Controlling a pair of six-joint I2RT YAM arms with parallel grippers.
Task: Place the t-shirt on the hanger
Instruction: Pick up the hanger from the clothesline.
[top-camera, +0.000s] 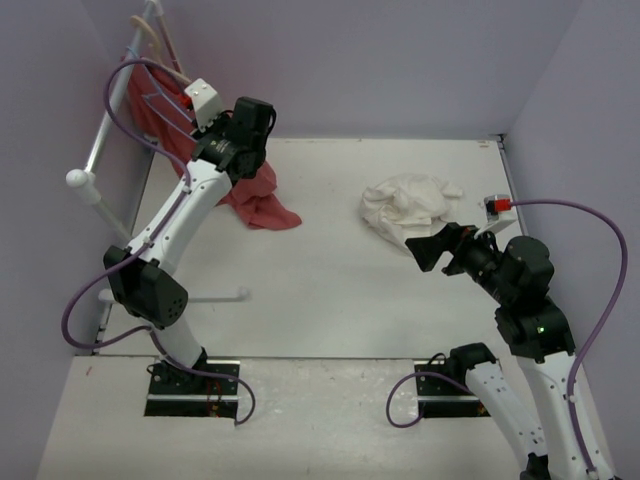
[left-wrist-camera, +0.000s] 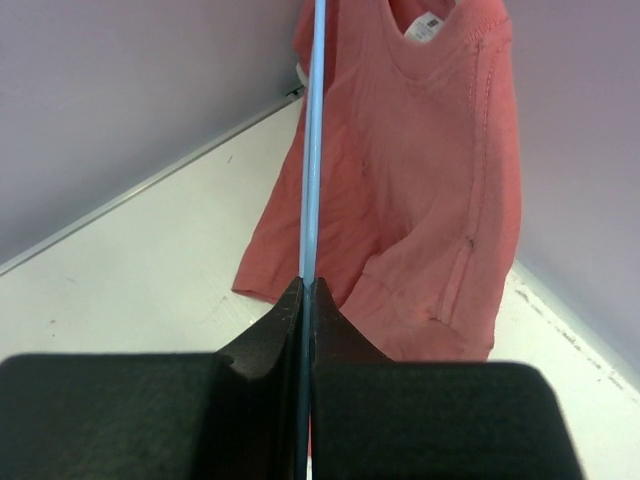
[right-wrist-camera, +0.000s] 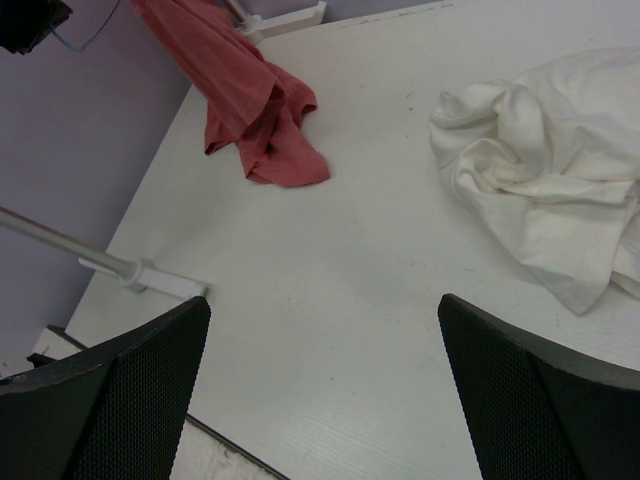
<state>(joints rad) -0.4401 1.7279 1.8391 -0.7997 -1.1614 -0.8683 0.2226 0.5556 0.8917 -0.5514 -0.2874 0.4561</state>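
The white t-shirt lies crumpled on the table at the right, and it fills the upper right of the right wrist view. The thin light-blue hanger runs straight up from my left gripper, which is shut on its wire. From above, that gripper is up at the clothes rack on the far left, where the hanger's wires show faintly. My right gripper stands open just in front of the t-shirt, with only bare table between its fingers.
A red shirt hangs from the rack and trails onto the table behind the hanger. The white rack rail runs along the left wall, its foot bar jutting onto the table. Purple walls close in the back and sides.
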